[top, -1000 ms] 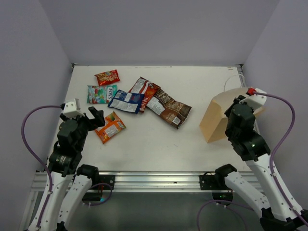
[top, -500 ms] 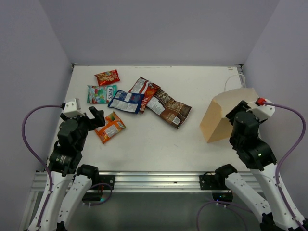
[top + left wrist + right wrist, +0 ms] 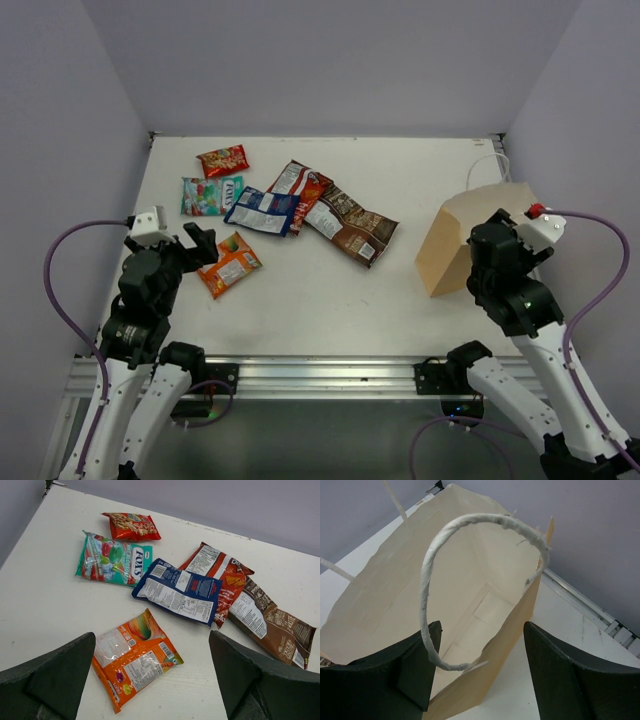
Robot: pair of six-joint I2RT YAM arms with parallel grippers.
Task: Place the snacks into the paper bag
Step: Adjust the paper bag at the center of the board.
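Six snacks lie in a loose cluster at the table's back left: a red packet (image 3: 222, 160), a teal one (image 3: 210, 194), a blue-white one (image 3: 260, 210), a red-white one (image 3: 303, 190), a dark brown one (image 3: 352, 228) and an orange one (image 3: 229, 264). My left gripper (image 3: 200, 243) hangs open well above the orange packet (image 3: 134, 657), one finger on each side and touching nothing. The tan paper bag (image 3: 452, 240) stands at the right, its mouth towards my right gripper (image 3: 482, 630). That gripper is open, its jaws astride the bag's near wall (image 3: 510, 630), with the white cord handle (image 3: 427, 580) looping in front.
A second white handle (image 3: 487, 165) sticks out behind the bag, near the table's back right corner. The side walls stand close to both arms. A metal rail (image 3: 320, 375) runs along the near table edge.
My right gripper has opened and let go of the bag's edge, swinging right and then a little back. The bag stays standing. My left arm has not moved.
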